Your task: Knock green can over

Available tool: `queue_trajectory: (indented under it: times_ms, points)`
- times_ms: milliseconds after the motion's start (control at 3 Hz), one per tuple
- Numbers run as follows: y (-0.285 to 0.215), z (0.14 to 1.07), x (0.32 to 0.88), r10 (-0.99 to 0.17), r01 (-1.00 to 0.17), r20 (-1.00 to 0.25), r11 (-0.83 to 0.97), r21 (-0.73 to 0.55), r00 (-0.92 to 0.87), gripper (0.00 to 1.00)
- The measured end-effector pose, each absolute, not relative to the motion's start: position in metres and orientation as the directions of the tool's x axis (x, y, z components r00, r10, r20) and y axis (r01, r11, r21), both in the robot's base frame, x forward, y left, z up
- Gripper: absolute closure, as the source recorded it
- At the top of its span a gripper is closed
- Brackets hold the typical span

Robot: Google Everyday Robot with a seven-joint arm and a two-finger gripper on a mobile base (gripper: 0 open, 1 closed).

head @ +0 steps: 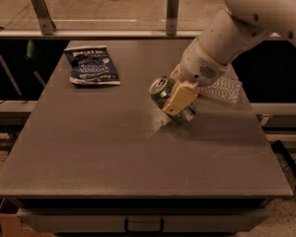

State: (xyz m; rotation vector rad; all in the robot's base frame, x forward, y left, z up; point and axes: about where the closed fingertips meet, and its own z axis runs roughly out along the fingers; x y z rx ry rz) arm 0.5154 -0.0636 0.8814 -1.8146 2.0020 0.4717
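Observation:
The green can (pixel 159 92) is on the table's (pixel 113 147) middle right, tilted far over with its silver top pointing up and left. My gripper (pixel 171 105) reaches down from the upper right and is opening around the can. One beige finger (pixel 180 98) lies across the can's near side; the other finger is hidden behind the can. The can's lower end rests at or just above the tabletop under the finger.
A blue chip bag (pixel 92 65) lies flat at the back left of the table. A clear plastic bottle (pixel 223 89) lies behind my arm near the right edge. A rail with two posts (pixel 172 6) runs behind the table.

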Motion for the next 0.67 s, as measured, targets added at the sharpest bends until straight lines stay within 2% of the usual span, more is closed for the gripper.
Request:
queue_trajectory:
  times_ms: [667]
  points:
    - [-0.036, 0.873, 0.505, -0.867, -0.999, -0.496, 0.046, 0.011, -0.046, 0.12]
